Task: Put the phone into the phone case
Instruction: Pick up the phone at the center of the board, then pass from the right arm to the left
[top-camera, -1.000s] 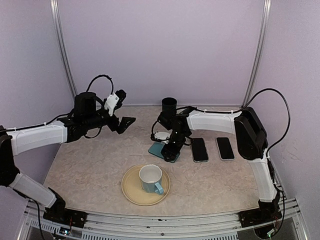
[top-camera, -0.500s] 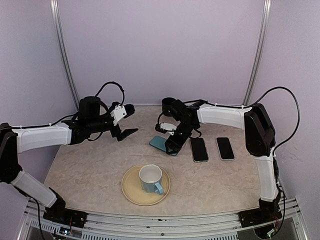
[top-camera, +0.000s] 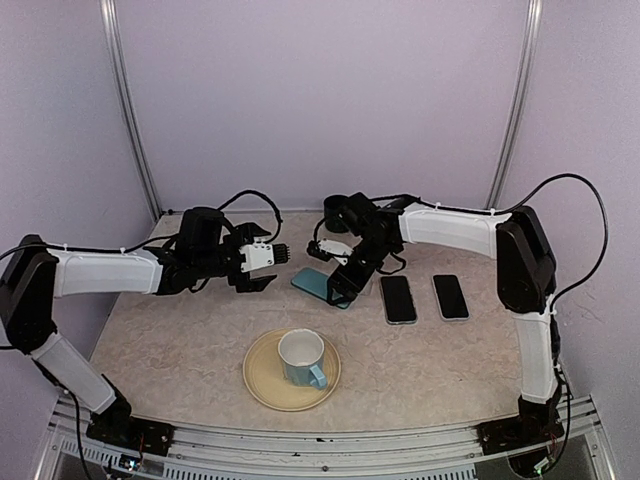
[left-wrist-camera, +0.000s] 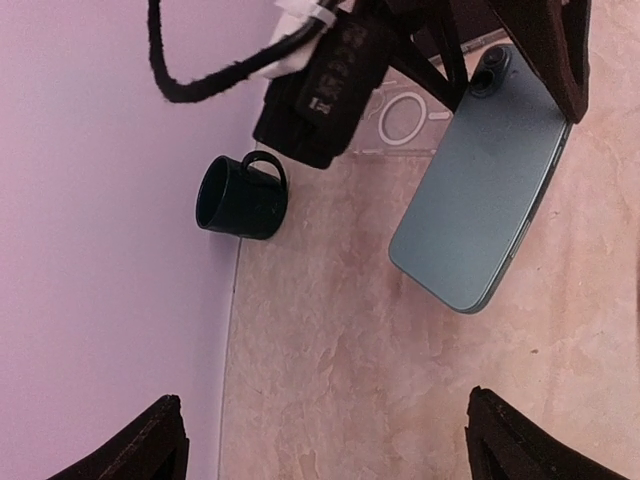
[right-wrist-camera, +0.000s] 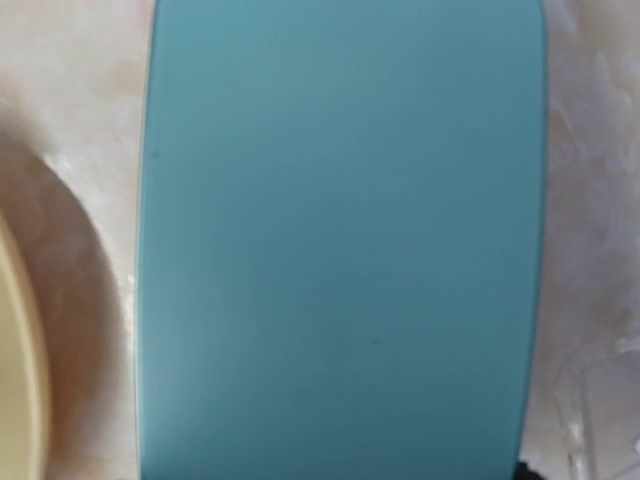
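Note:
A teal phone (top-camera: 313, 283) is tilted just above the table, with my right gripper (top-camera: 346, 281) shut on its camera end. In the left wrist view the phone (left-wrist-camera: 485, 205) hangs back-side up, and black fingers (left-wrist-camera: 562, 55) clamp its top edges. Behind it a clear phone case (left-wrist-camera: 408, 112) with a ring mark lies on the table. The phone's back (right-wrist-camera: 340, 240) fills the right wrist view and hides the fingers. My left gripper (top-camera: 268, 268) is open just left of the phone. Its fingertips (left-wrist-camera: 160, 440) stand wide apart over bare table.
Two black phones (top-camera: 399, 298) (top-camera: 451, 296) lie side by side to the right of the teal one. A yellow plate (top-camera: 262, 382) holding a blue-and-white cup (top-camera: 302, 357) sits near the front. A black mug (top-camera: 338, 209) stands at the back wall.
My left arm has swung right and lowered toward the teal phone. My right gripper has raised the phone off the table and shifted it slightly back and left.

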